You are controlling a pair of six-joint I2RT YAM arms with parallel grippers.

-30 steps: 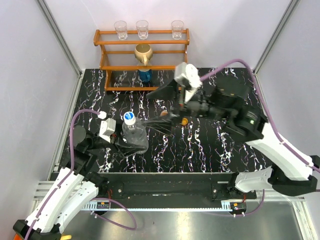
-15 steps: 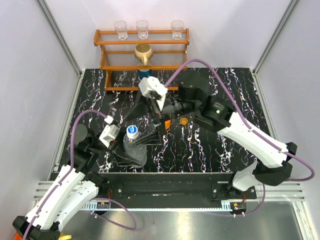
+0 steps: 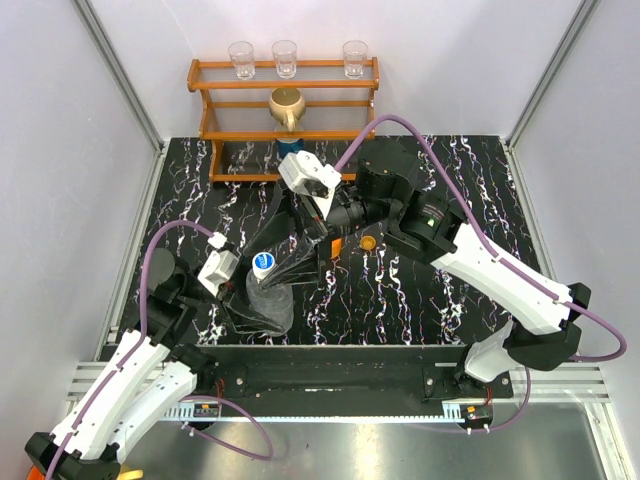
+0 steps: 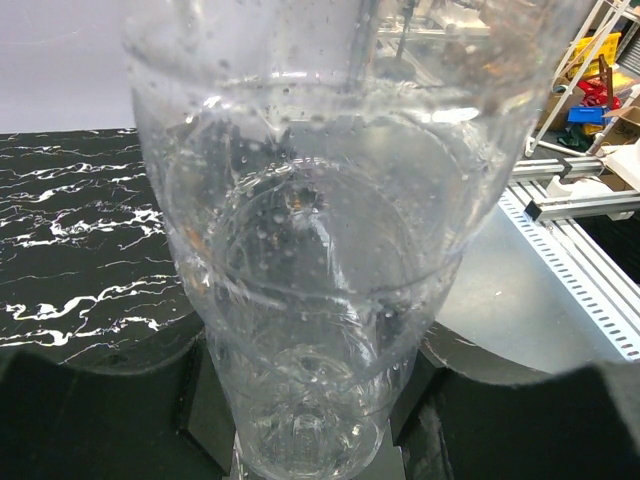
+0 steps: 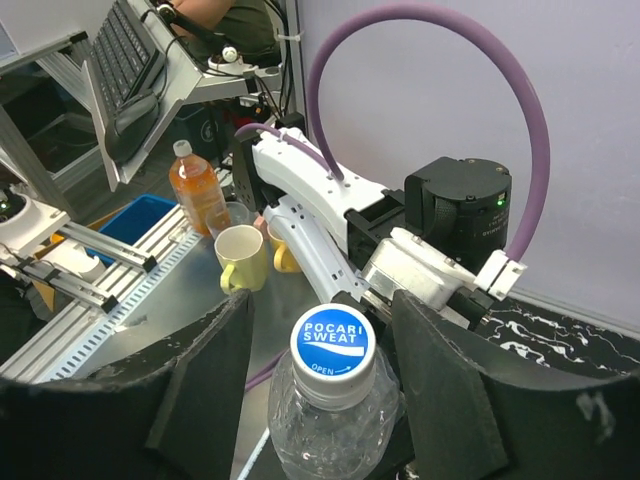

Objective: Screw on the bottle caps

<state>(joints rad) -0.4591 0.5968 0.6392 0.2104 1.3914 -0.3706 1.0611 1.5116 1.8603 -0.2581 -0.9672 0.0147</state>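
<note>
Black stone-look sheet with white veins covers the bench [image 3: 480,170]. Pale walls [image 3: 450,60] close it in on three sides, with aluminium posts at the corners. At the far edge stands a wooden rack [image 3: 315,63]. It carries three clear glasses [image 3: 285,55] on its top rail, a brass-coloured pot [image 3: 286,105] on the shelf below, and a dark blue container [image 3: 290,150] under that. The right wrist view looks past the bench to a metal work surface. Two yellow mugs [image 5: 243,258] and a bottle of amber drink [image 5: 198,195] stand there.

The clear bottle [image 3: 268,305] is near the bench's front left. Its long axis is upright or close to it, with the neck at the top. The left tool [image 4: 315,440] is clamped on the lower body, one dark finger on each side. Droplets cling inside the clear wall.

The white cap [image 5: 331,345] with the blue top sits on the bottle's neck. Its printed face points straight up, and its axis is in line with the bottle's. The right tool [image 5: 325,330] reaches in from the far right and brackets the cap. Its fingers [image 5: 215,390] stand apart, with a gap showing on each side of the cap, so they are not touching it.

The orange cap [image 3: 369,242] lies flat on the bench near the middle. It is just beside the right arm and well apart from the clear bottle.
</note>
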